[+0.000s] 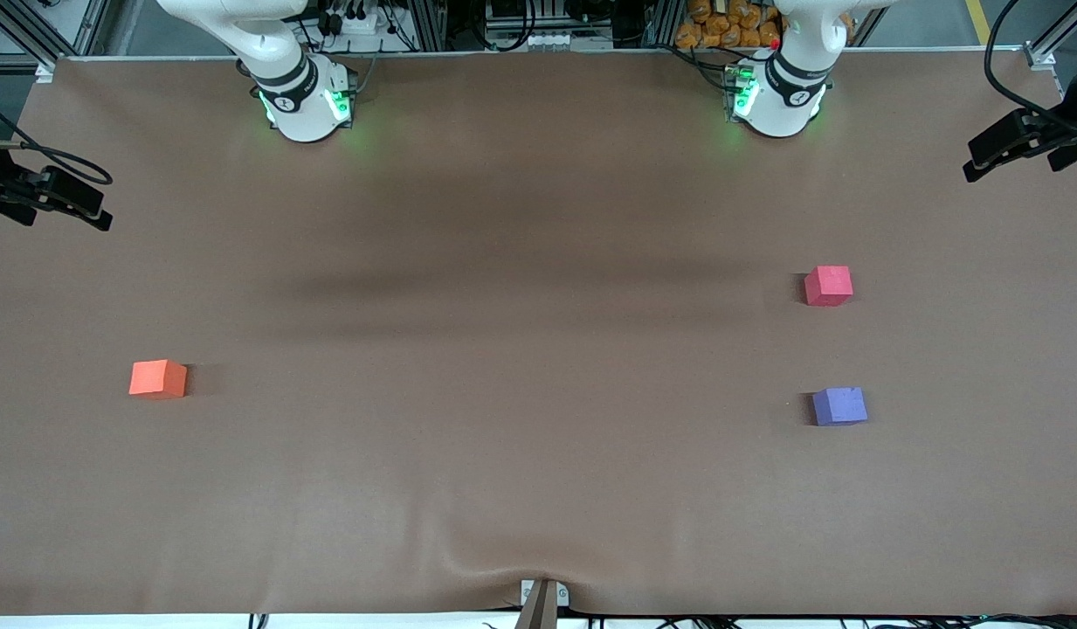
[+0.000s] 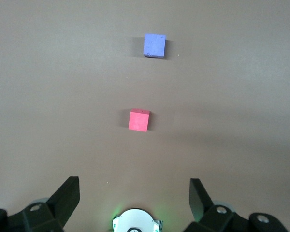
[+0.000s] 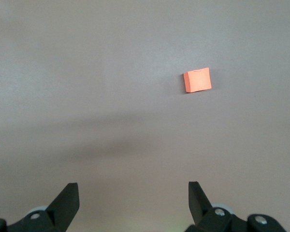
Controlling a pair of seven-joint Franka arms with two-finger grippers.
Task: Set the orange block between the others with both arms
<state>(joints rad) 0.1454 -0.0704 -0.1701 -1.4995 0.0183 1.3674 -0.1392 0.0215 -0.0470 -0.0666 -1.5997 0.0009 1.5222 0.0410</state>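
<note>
The right gripper [image 3: 130,203] is hanging high over the bare brown table cover [image 1: 521,367] near its arm's base, its two black fingers [image 3: 67,198] standing wide apart with nothing between them. Out ahead of it the orange block [image 1: 158,378] is lying alone at the right arm's end of the table, a small matte foam cube with crisp edges, touching nothing.

Three cubes in all are sitting on the table: one orange, one red-pink, one blue-purple, all alike in size and dull foam finish. The cover beneath them is a smooth brown sheet, puckering into a soft fold at the edge nearest the front camera.

The left gripper [image 2: 134,198] is likewise hanging high over the table near its own base, its fingers [image 2: 68,195] spread wide and holding nothing. Straight ahead of it the red-pink cube [image 1: 828,286] is lying closest, and the blue-purple cube [image 1: 839,406] is lying farther out along the same line, nearer the front camera. The two are sitting well apart with bare cover between them, both at the left arm's end of the table and well apart from the orange block.
</note>
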